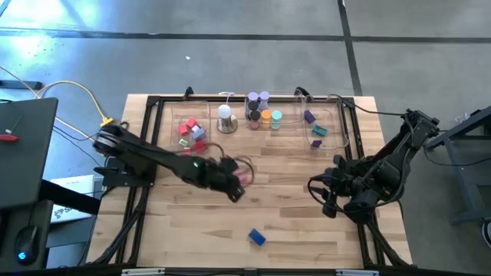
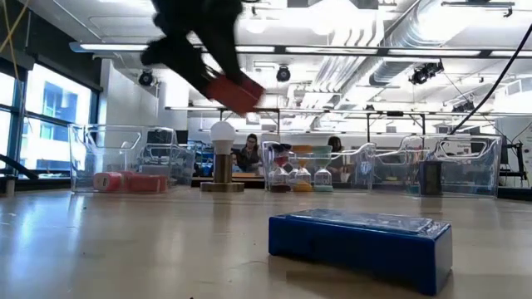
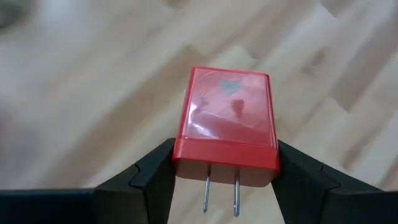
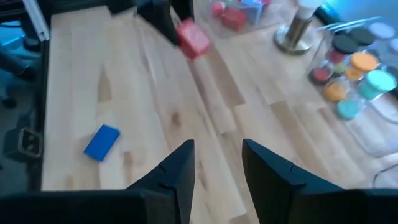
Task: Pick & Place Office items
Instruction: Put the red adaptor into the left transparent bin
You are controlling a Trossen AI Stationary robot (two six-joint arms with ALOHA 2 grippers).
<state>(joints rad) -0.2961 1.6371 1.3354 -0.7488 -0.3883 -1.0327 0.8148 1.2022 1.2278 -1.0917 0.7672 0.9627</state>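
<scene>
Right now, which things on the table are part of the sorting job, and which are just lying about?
Job:
- red charger, held in the left claw
- blue block, loose on the table
- red and pink blocks in a tray
- sand timers
- purple block
- clear trays

Lying about:
- white dome

The counter (image 1: 192,222) was pale wood planking edged by a black metal frame (image 1: 142,153), standing on a grey concrete floor (image 1: 230,46) crossed by dark seams and washed with light at one corner. Beside it sat a dark desk (image 1: 27,153) with a mouse (image 1: 23,249). Across the room, tall windows (image 2: 50,108) let in daylight, white ducts and pipes (image 2: 391,41) ran under the ceiling, and people (image 2: 249,149) sat at distant benches
</scene>
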